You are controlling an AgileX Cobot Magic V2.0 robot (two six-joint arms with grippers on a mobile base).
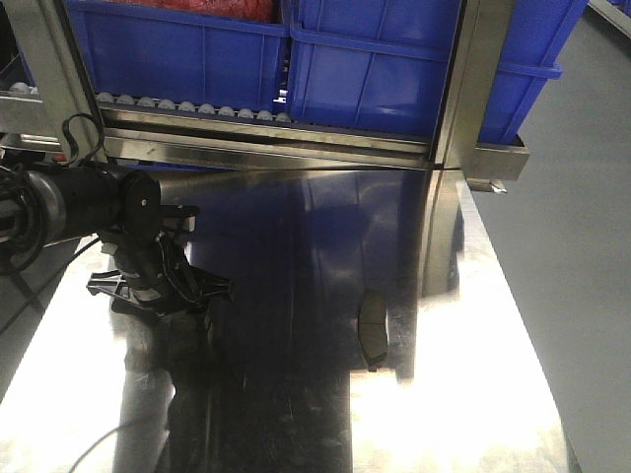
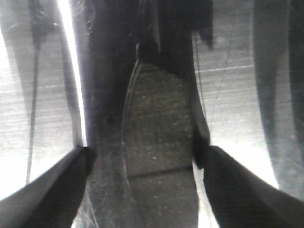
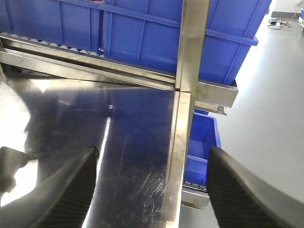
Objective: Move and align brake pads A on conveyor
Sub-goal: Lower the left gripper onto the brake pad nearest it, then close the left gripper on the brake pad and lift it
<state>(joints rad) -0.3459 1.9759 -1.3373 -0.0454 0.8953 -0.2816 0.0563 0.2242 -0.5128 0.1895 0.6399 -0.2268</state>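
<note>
Left fingers [image 2: 47,190] gape wide, empty — brake pad [image 2: 159,142] lies directly between them, long axis crossing their closing line.

We see the left gripper [image 1: 163,296] low over the steel tabletop [image 1: 473,394], one brake pad [image 1: 373,330] lying well apart, blue bins [image 1: 375,69] behind.

Left arm [image 1: 84,197]: matt black cylindrical links with looped black cables [image 1: 15,212] alongside. Right claw [image 3: 153,151]: dark, wedge-shaped fingers [image 3: 237,185], finely textured.
</note>
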